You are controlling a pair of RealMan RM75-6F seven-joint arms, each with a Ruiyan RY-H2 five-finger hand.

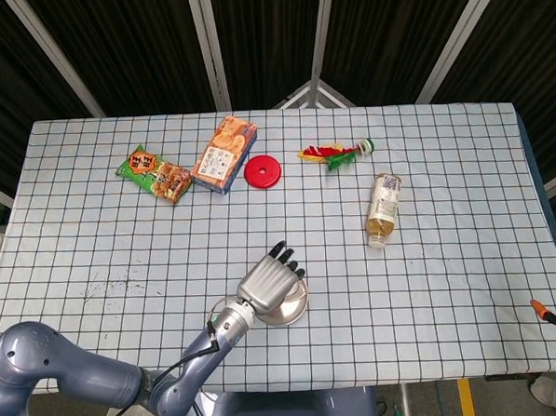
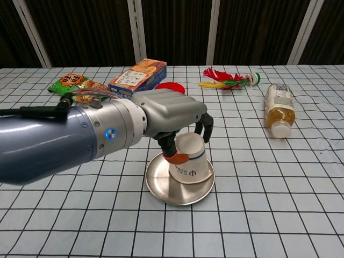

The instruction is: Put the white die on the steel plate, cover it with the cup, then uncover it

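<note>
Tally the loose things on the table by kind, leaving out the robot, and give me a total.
Snack packs: 2, the green bag and the orange box
Drink bottles: 1
Red discs: 1
Feathered shuttlecocks: 1
Steel plates: 1
Paper cups: 1, held upside down by the left hand
Total: 7. No die shows.

From my station both views look bright and evenly lit from above, and the dark curtains behind stay almost black. The surface (image 1: 450, 283) shows only soft, short shadows, with a mild shine on the steel plate (image 2: 161, 188). The near arm in the chest view is a little soft, and I see no motion blur.
</note>
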